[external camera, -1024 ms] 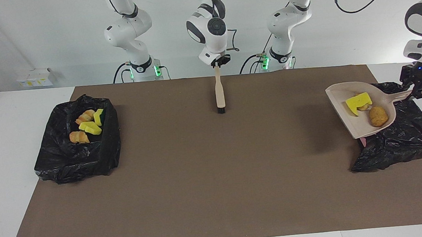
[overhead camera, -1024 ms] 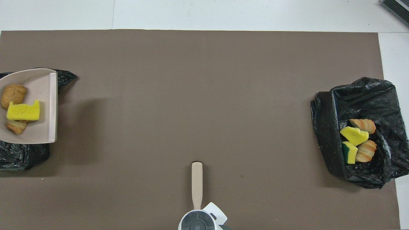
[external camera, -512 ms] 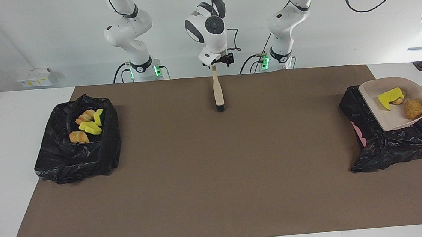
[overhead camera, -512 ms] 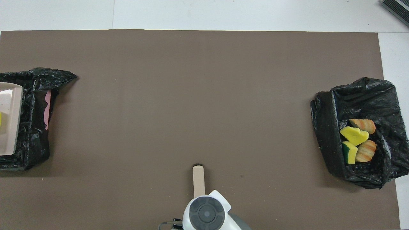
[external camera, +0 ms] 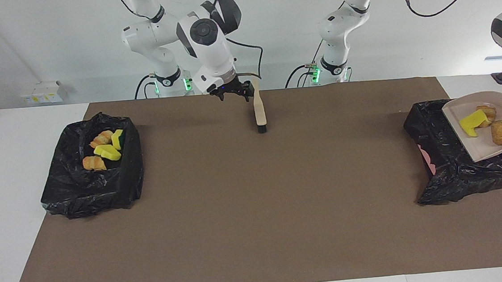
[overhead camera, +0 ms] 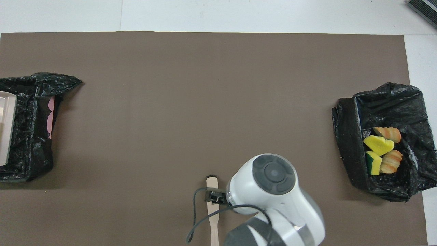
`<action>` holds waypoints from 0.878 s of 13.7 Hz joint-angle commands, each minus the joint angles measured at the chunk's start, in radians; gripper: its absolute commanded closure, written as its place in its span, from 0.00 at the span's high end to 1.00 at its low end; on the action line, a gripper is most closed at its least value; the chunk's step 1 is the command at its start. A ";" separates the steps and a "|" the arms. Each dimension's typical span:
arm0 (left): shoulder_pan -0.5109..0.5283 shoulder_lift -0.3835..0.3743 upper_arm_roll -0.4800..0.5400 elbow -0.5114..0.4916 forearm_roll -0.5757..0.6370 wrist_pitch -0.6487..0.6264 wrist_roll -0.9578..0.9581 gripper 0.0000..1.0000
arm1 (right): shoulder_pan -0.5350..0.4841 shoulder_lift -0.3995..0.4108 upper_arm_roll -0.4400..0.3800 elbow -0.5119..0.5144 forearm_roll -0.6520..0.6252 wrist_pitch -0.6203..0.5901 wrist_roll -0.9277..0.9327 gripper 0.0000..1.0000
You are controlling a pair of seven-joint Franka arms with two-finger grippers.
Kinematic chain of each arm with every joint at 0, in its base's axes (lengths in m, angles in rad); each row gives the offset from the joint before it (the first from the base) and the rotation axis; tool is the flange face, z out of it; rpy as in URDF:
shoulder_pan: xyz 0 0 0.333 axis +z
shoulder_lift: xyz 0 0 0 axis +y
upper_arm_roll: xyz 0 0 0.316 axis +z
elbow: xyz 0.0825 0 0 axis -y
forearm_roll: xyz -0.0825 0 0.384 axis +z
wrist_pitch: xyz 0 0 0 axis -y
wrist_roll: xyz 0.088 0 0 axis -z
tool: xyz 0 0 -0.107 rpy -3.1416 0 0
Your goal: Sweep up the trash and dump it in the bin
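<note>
Fig. — both arms at the sweeping table, facing + overhead views.

(a) My right gripper (external camera: 234, 95) (overhead camera: 212, 197) hangs over the brown mat (external camera: 256, 212) at the edge nearest the robots, fingers spread wide, holding nothing. The brush (external camera: 260, 111) (overhead camera: 214, 225) lies flat on the mat below those fingers, bristle end pointing away from the robots. Seen from above, the gripper covers the mid handle; can't tell whether a fingertip touches it.

(b) My left gripper is out of frame at the left arm's end. It is clamped on the handle of the dustpan (external camera: 484, 149) (overhead camera: 6, 136), which is held up, tilted, over the black-bagged bin (external camera: 455, 174) (overhead camera: 30, 147) there.

(c) Trash, 3 pcs in the pan, well apart from my right fingers: yellow sponge (external camera: 473, 121), bread roll (external camera: 501, 132), croissant (external camera: 486, 112).

(d) Trash, 4 pcs, incl. the green-and-yellow sponge (external camera: 118, 139) (overhead camera: 372, 163), lie inside the second bin (external camera: 80, 194) (overhead camera: 348, 153) at the right arm's end.
</note>
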 commanded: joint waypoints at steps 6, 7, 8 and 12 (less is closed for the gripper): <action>-0.063 -0.148 0.013 -0.192 0.455 0.007 -0.228 0.00 | -0.235 0.002 0.013 0.103 -0.082 -0.012 -0.152 1.00; -0.063 -0.157 0.013 -0.190 0.462 0.004 -0.228 0.00 | -0.260 0.004 0.008 0.127 -0.084 -0.015 -0.155 1.00; -0.061 -0.171 0.013 -0.187 0.462 0.004 -0.228 0.00 | -0.287 0.004 0.007 0.163 -0.088 -0.024 -0.156 1.00; -0.066 -0.197 0.001 -0.175 0.370 -0.013 -0.230 0.00 | -0.309 0.016 -0.031 0.362 -0.209 -0.156 -0.225 1.00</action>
